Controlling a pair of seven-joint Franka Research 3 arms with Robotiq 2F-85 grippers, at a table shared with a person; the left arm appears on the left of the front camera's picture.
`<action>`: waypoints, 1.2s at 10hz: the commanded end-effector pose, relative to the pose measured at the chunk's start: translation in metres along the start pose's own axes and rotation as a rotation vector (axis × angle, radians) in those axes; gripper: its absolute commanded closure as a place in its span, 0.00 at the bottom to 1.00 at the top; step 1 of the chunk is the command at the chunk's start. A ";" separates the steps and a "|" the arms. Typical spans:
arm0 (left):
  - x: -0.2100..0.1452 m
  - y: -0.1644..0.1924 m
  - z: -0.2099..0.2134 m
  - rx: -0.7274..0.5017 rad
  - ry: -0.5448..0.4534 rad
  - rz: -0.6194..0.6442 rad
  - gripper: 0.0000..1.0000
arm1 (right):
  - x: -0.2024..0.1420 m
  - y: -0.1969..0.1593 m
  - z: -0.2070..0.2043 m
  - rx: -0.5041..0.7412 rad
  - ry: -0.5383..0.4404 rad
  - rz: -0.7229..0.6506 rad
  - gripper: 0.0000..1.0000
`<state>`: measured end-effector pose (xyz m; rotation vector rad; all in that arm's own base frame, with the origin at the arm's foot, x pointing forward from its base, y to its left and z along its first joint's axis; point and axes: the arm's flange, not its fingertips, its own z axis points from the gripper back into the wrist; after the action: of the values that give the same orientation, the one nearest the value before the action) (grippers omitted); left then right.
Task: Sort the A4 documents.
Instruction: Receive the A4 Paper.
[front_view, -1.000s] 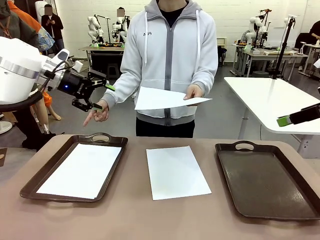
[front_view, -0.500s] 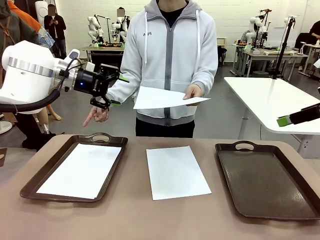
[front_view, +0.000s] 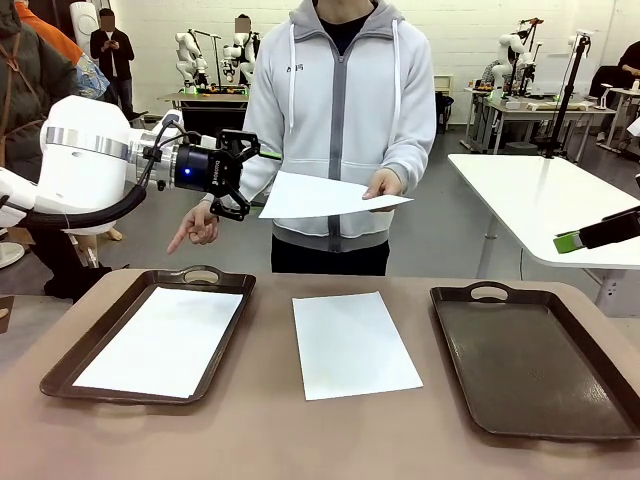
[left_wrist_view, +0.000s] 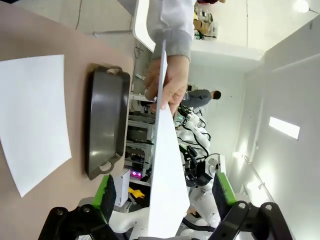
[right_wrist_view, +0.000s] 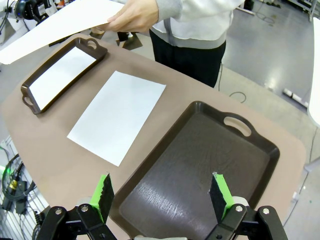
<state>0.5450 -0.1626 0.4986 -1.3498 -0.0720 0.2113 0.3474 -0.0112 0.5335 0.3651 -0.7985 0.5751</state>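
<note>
Now the offered sheet (front_view: 330, 195), pinched at one end by the person's hand (front_view: 385, 185) above the far edge of the desk (front_view: 260, 440), has its free end between the jaws of the left gripper (left_wrist_view: 164, 192). That gripper has swung in from the left over the last second. Its jaws stand apart and nothing is clamped yet, so the handover looks about to begin. A second sheet (front_view: 352, 343) lies flat mid-desk. The left tray (front_view: 70, 370) holds one filed sheet (front_view: 165, 340). The right tray (front_view: 600, 425) is bare, and the right gripper (right_wrist_view: 162, 192) hangs over it, jaws apart.
</note>
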 end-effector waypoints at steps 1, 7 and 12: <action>0.003 -0.002 -0.006 -0.043 0.006 -0.032 0.00 | 0.000 0.000 -0.002 0.009 -0.002 -0.002 0.00; 0.004 0.011 -0.028 -0.081 0.075 0.005 0.00 | 0.000 0.000 -0.002 0.009 -0.002 -0.002 0.00; 0.003 0.014 -0.029 -0.163 0.096 -0.028 0.24 | 0.000 0.000 -0.002 0.009 -0.002 -0.002 0.00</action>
<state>0.5496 -0.1868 0.4804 -1.4892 -0.0223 0.1442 0.3474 -0.0112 0.5335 0.3651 -0.7985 0.5751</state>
